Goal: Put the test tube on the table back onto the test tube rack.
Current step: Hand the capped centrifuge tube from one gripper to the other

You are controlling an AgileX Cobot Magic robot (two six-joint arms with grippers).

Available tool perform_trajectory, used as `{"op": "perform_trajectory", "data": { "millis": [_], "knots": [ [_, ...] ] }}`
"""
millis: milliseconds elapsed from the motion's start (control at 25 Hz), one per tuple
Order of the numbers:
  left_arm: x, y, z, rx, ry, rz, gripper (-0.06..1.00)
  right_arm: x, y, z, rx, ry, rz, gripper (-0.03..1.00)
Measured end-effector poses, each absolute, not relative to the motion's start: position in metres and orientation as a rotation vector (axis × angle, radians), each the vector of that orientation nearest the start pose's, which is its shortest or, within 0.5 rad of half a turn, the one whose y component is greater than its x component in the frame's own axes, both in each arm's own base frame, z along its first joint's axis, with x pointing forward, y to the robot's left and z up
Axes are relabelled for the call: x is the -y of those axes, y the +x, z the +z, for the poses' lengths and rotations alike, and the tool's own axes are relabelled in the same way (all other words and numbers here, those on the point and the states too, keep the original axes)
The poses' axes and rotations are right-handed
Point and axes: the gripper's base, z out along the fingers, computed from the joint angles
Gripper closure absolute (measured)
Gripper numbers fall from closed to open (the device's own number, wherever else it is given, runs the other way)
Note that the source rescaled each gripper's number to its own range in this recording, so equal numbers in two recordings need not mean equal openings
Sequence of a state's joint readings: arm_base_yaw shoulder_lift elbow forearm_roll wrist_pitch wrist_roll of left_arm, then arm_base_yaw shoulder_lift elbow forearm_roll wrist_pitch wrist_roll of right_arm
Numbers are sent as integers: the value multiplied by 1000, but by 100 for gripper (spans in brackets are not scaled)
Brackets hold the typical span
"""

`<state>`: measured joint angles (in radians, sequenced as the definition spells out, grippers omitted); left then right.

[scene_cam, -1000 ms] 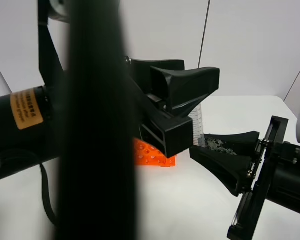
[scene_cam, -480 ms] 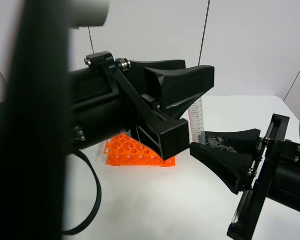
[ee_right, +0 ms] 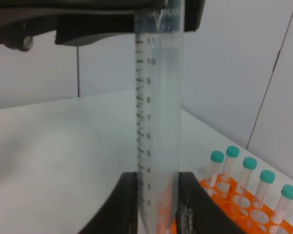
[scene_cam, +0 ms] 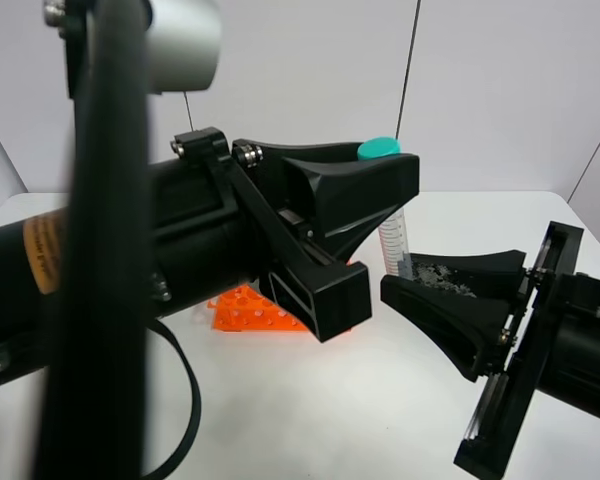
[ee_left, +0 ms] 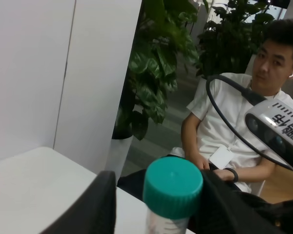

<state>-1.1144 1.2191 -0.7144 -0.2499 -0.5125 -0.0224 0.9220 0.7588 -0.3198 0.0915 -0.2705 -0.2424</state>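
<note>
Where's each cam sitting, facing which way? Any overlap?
Exterior high: up behind the arms, facing forward over table and test tube rack; left end effector, right end effector show.
Left wrist: left arm, facing a seated man and plants; its fingers flank the teal cap.
Right wrist: right arm, facing the rack; its fingers flank the test tube.
Shared: that tube, in all three.

Seated man (ee_left: 200,112) in white shirt, dark wristband (ee_left: 231,174) on wrist — leafy green plant (ee_left: 156,58) in white pot (ee_left: 118,153) beside him. White wall panels (scene_cam: 500,90) at back, thin dark seam (scene_cam: 408,70) between them. Row of spare teal-capped tubes (ee_right: 249,168), upright.
</note>
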Motion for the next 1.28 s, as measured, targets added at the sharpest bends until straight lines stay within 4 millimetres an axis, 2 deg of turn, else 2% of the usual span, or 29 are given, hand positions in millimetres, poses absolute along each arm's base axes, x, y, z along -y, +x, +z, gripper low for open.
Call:
{"op": "perform_trajectory", "data": {
  "millis": [480, 520, 560, 640, 680, 1200, 1240, 1280],
  "knots": [
    [234, 128, 330, -1435, 546, -1004, 42, -122, 96, 272, -1453, -844, 563, 96],
    [234, 128, 330, -1436, 546, -1005, 46, -122, 96, 272, -1453, -844, 563, 96],
    [234, 128, 330, -1436, 546, -1005, 55, -122, 96, 272, -1453, -844, 563, 96],
    [234, 128, 330, -1435, 547, -1005, 85, -122, 96, 272, -1455, -841, 564, 96],
    [234, 128, 330, -1435, 548, -1005, 94, -122, 96, 272, -1455, -841, 564, 96],
    [234, 128, 330, -1440, 539, -1017, 94, -122, 96, 272, -1456, -839, 566, 96],
    [234, 128, 330, -1440, 539, -1017, 94, -122, 96, 272, -1457, -838, 566, 94],
    [234, 128, 330, -1440, 539, -1017, 94, -122, 96, 272, -1456, -839, 566, 88]
  ]
}}
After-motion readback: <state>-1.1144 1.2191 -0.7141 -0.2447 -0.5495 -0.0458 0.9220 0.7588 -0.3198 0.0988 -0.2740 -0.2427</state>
